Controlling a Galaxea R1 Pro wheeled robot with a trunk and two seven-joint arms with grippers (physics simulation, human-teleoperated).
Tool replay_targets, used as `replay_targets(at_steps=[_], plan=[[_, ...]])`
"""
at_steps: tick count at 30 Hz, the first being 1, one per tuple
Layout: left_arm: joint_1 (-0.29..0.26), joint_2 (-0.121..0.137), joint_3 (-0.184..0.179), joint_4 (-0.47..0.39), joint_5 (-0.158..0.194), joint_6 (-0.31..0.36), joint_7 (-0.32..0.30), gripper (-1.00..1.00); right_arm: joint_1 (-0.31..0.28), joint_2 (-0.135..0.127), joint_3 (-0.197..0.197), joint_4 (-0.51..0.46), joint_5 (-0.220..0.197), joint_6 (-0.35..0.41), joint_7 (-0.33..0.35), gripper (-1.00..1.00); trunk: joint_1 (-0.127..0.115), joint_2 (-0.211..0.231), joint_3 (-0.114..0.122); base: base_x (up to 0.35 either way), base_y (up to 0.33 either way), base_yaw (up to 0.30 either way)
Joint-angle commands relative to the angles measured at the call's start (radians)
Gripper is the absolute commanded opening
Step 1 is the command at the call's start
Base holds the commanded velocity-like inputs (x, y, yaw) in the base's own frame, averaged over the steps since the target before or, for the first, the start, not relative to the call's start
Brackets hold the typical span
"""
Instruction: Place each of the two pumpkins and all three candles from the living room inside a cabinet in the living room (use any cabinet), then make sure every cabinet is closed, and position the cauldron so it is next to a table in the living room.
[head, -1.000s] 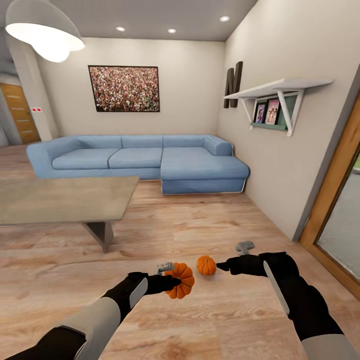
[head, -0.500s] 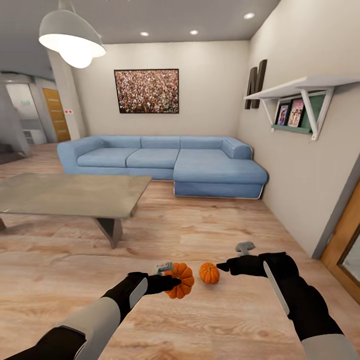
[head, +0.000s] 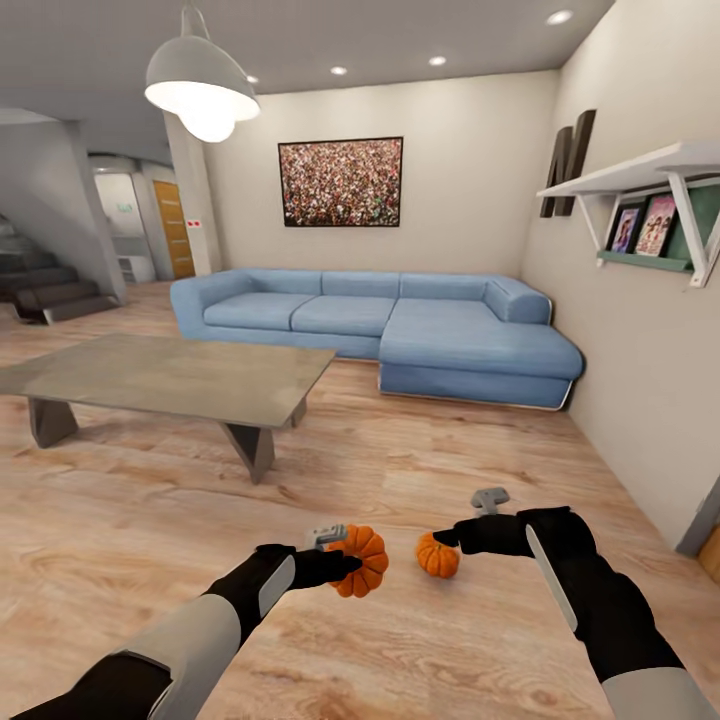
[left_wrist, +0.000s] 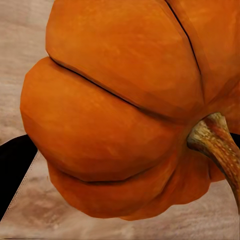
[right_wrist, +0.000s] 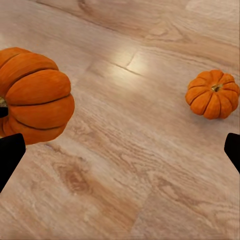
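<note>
My left gripper (head: 338, 565) is shut on one bright-orange ribbed pumpkin (head: 362, 560) and holds it above the wood floor. In the left wrist view this pumpkin (left_wrist: 120, 110) is very close, its brown stem to one side. The second pumpkin (head: 438, 555) sits on the floor right beside my right gripper (head: 450, 536). That gripper (right_wrist: 120, 150) is open, with nothing between its fingers. The right wrist view has the floor pumpkin (right_wrist: 214, 93) lying stem-up beyond the fingers and the held pumpkin (right_wrist: 35, 95) at the other side. The grey-topped table (head: 170, 375) stands ahead on the left.
A blue corner sofa (head: 400, 325) lines the far wall under a framed picture. A white wall shelf (head: 650, 170) juts out at the right. Dark stairs (head: 50, 290) and a doorway lie far left. A pendant lamp (head: 200, 85) hangs above the table.
The whole view has swung left: sofa, table and shelf shifted right in the picture and the stairs came into sight. Both arms keep their pose. The floor pumpkin now lies closer to my right gripper.
</note>
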Motion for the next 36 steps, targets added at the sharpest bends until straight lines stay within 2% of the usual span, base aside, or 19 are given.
replay_targets(at_steps=[1,12,21,33,36], plan=[[-0.001,0.000,-0.005,-0.001,0.010,0.005,0.003,-1.00,0.000,-0.001,0.001,-0.001,0.002,0.004,0.003,1.00,0.000,0.000,-0.002,0.000,-0.008,0.256],[-0.001,0.000,-0.005,-0.001,0.011,0.005,0.002,-1.00,0.000,0.000,-0.003,0.029,0.002,0.004,-0.004,1.00,0.000,0.000,-0.011,0.023,-0.001,0.143],[-0.001,-0.001,-0.005,-0.003,0.011,0.005,-0.005,-1.00,0.000,0.000,-0.005,0.063,-0.002,0.001,-0.103,1.00,0.000,0.000,-0.011,0.024,0.000,0.003],[-0.001,0.000,-0.002,-0.017,0.014,0.006,-0.011,-1.00,0.000,-0.001,-0.005,0.070,-0.006,0.003,-0.108,1.00,0.000,0.000,-0.011,0.000,0.000,0.000],[-0.001,0.003,-0.001,-0.068,0.014,0.013,-0.016,-1.00,-0.002,-0.002,-0.007,0.125,-0.006,0.005,-0.109,1.00,0.000,0.000,-0.011,0.000,0.000,0.000]])
